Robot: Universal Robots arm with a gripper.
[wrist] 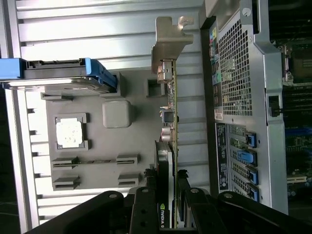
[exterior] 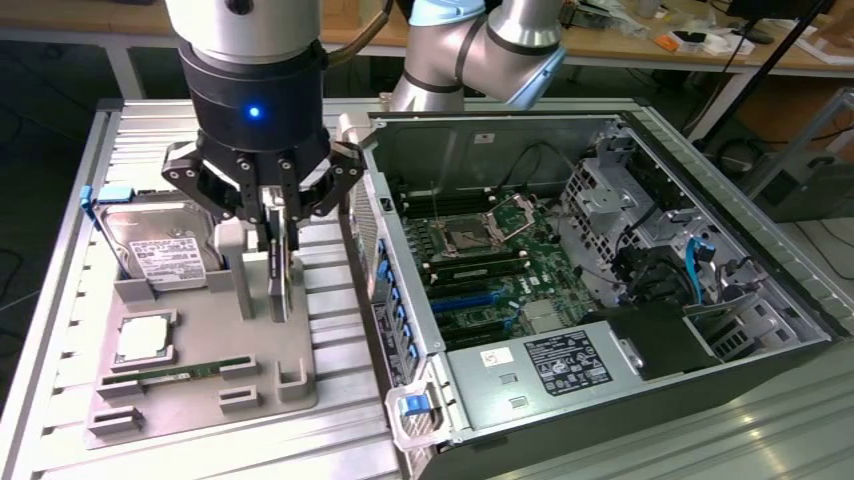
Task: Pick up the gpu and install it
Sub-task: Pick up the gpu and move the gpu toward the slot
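Note:
The gpu (exterior: 278,285) hangs on edge in my grip above the grey parts tray (exterior: 200,350), beside the open computer case (exterior: 534,260). My gripper (exterior: 276,235) hangs straight down over it, black fingers pressed on both faces of the card, so it is shut on the gpu. In the wrist view the gpu (wrist: 171,112) runs away from the gripper (wrist: 170,209), with its circuit-board edge, its connectors and its silver end bracket (wrist: 168,41) at the far end. The card's lower edge looks clear of the tray (wrist: 141,141).
On the tray lie a silver hard drive (exterior: 160,245) with blue rails, a processor (exterior: 144,338) and a narrow memory stick (exterior: 180,371). The case's motherboard shows blue expansion slots (exterior: 461,300). The case's rear wall (wrist: 234,73) stands close beside the card.

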